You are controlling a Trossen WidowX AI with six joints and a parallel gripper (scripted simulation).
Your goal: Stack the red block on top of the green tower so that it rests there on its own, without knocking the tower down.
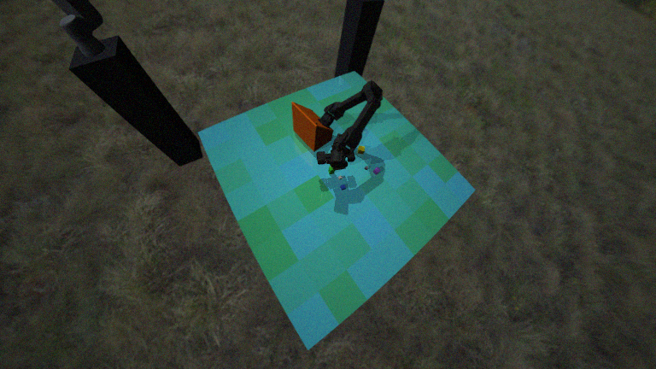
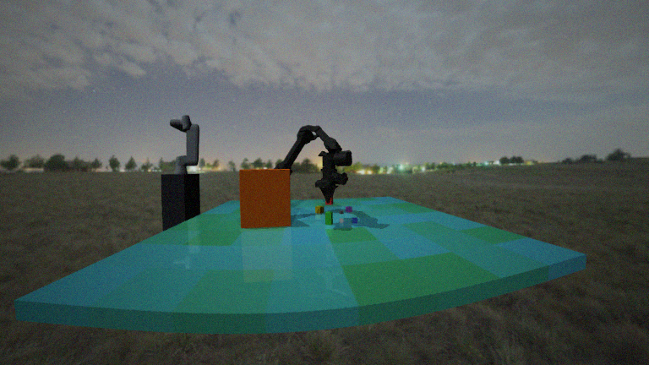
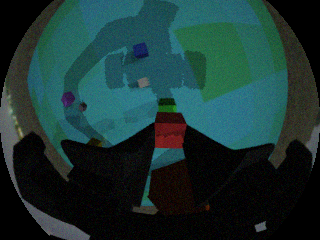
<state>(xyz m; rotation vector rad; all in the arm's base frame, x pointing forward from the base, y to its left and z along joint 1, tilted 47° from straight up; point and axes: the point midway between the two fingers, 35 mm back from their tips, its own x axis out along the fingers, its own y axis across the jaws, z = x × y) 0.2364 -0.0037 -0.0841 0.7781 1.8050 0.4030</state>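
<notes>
My gripper [image 1: 334, 164] [image 2: 329, 197] [image 3: 168, 127] is shut on the red block [image 2: 330, 202] [image 3: 170, 130], which shows between the dark fingers in the wrist view. The green tower [image 1: 330, 169] [image 2: 329, 217] [image 3: 171, 110] stands upright on the blue-green checkered platform [image 1: 314, 297] [image 2: 239, 294] [image 3: 254, 114]. The red block hangs almost straight above the tower with a small gap between them. In the wrist view the tower's top shows just beyond the red block.
A large orange box [image 1: 309, 125] [image 2: 264, 197] stands by the arm's base. Small blocks lie around the tower: yellow [image 1: 360, 149] [image 2: 319, 209], purple [image 1: 376, 170] [image 2: 348, 208] [image 3: 68, 99], blue [image 1: 342, 186] [image 2: 354, 220] [image 3: 140, 50], and a pale one [image 1: 341, 177] [image 3: 143, 83]. Two dark pedestals carrying grey robot arms stand off the platform.
</notes>
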